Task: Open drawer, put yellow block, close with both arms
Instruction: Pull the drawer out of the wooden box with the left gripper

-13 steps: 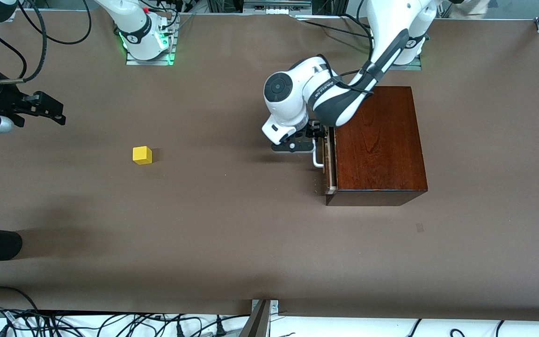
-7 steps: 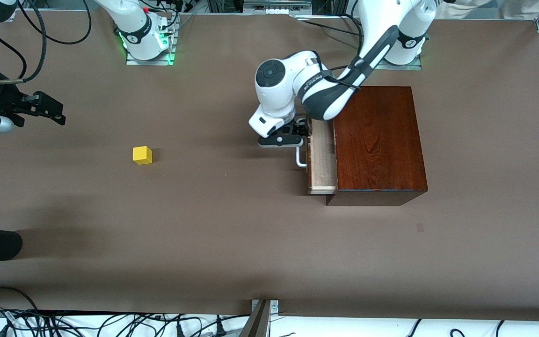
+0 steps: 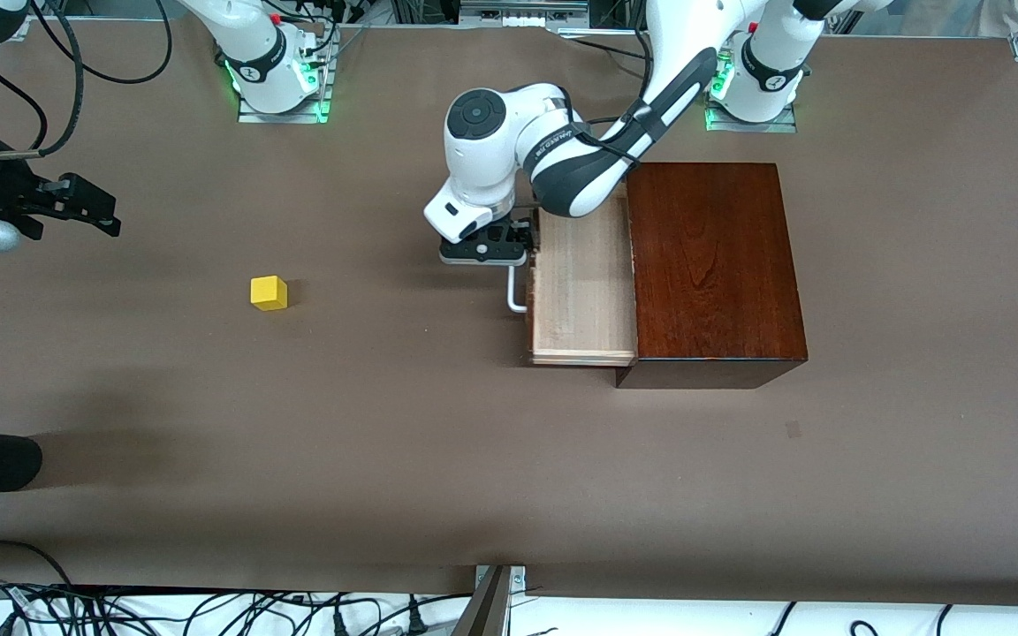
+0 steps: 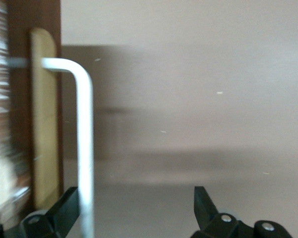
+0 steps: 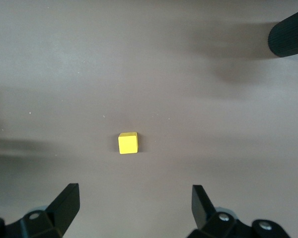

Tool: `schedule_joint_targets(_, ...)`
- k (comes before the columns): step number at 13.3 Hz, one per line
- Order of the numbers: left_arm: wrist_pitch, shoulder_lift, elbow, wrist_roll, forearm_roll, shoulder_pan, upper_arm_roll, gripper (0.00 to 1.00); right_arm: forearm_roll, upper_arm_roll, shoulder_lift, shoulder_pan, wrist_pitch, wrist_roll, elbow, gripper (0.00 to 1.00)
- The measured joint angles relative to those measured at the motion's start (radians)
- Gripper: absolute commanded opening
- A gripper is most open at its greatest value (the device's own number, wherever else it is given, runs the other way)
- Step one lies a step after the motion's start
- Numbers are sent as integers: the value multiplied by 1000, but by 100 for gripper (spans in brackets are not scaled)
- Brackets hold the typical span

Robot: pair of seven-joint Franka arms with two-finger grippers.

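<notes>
Yellow block (image 3: 269, 292) alone, unobstructed

The glossy dark mahogany wooden box (image 3: 710, 265) sits on the brown table (image 3: 438, 459) toward the left arm's end, close to that arm's base. The pale light-wood drawer tray (image 3: 581, 287) stands pulled out of the box toward the right arm's end, with its white U-shaped metal handle (image 3: 516, 296) on the outer face. The black 2-finger left gripper (image 3: 522, 240) is at that handle, 1 finger against the bar in the left wrist view. The small yellow cube block (image 3: 269, 292) lies alone on the table, well apart from the drawer, toward the right arm's end. The black 2-finger right gripper (image 3: 107, 212) hangs above the table at the right arm's end, near the block.
</notes>
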State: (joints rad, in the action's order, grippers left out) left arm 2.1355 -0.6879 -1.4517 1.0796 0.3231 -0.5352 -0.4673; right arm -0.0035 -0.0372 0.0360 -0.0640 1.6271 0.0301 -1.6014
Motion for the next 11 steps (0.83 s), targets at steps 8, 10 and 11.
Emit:
schedule_joint_targets(8, -198, 75, 110, 2, -34, 40, -5, 100, 0, 0, 0, 0, 1, 0, 0, 100)
schedule_joint_targets(10, -336, 140, 115, -43, -34, 86, -5, 100, 1, 0, 0, 0, 2, 0, 0, 100)
schedule_joint_targets(11, -404, 172, 115, -85, -34, 113, -4, 100, 1, 0, 0, 0, 2, 0, 0, 100)
